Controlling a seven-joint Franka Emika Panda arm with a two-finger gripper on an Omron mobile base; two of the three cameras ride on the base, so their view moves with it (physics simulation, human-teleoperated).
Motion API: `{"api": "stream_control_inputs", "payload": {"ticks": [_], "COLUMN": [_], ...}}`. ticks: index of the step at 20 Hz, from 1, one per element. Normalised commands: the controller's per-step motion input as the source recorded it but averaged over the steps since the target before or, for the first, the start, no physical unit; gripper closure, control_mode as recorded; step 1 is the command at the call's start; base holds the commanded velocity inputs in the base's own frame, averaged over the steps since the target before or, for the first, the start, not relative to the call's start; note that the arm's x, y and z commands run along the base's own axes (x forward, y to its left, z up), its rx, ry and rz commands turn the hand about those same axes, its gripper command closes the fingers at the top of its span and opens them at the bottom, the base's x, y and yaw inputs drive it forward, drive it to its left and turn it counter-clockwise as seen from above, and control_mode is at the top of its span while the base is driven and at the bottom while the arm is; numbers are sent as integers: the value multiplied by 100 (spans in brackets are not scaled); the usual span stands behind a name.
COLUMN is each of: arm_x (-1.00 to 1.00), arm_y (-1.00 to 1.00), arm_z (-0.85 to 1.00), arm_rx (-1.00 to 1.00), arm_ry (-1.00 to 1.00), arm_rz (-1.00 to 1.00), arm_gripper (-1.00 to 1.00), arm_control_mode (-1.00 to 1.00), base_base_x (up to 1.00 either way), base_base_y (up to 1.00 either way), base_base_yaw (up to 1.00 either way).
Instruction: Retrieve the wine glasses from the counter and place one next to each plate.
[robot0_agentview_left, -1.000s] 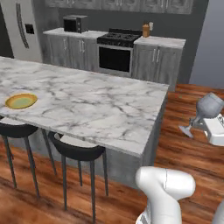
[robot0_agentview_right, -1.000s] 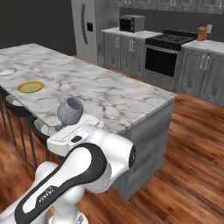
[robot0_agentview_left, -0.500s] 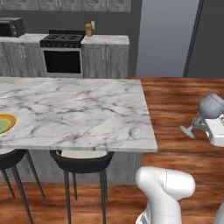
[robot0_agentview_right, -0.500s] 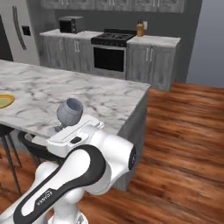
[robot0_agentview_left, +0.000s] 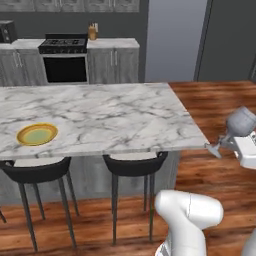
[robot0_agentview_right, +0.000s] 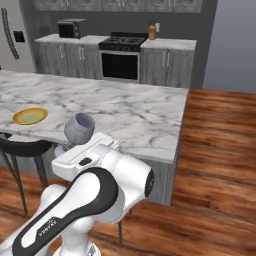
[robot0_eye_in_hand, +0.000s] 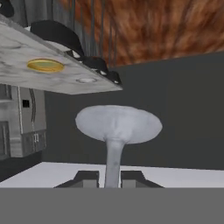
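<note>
A: What has the tool (robot0_eye_in_hand: 109, 177) got right now?

B: Its two tips are pinched tight on the stem of a wine glass (robot0_eye_in_hand: 117, 127), one on each side, so the glass is in hand and off any surface. In the left base view the wine glass (robot0_agentview_left: 239, 124) hangs out to the side over the wood floor (robot0_agentview_left: 220, 105), lying tilted rather than upright.

A: And what has changed in the last second?

B: The base has swung round. The whole picture has shifted, so that is the cameras moving, not the furniture. The grip itself has only firmed up a touch. The marble island counter (robot0_agentview_left: 100, 112) now lies squarely ahead, where a second ago it ran off at an angle.

A: Where is the plate relative to the tool?

B: The yellow plate (robot0_agentview_left: 36, 134) sits on the island counter, well apart from the tool, toward the far end of the front edge above the black stools (robot0_agentview_left: 132, 167). The hand view catches the same plate (robot0_eye_in_hand: 45, 65) on the slab. Beyond that, far off, are the stove (robot0_agentview_right: 120, 57) and grey cabinets.

A: So what does it mean for the job?

B: I'd judge the carry is under way: this glass still has to travel along the island and be set upright beside that plate.
</note>
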Motion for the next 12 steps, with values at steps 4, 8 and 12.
{"api": "stream_control_inputs", "payload": {"ticks": [4,8,12], "arm_x": [0,0,0], "arm_y": [0,0,0], "arm_z": [0,0,0], "arm_rx": [0,0,0], "arm_ry": [0,0,0], "arm_rz": [0,0,0], "arm_gripper": [100,100,100], "arm_control_mode": [100,100,100], "base_base_x": [-35,6,41], "base_base_y": [100,100,100], "base_base_yaw": [-10,-20,-24]}}
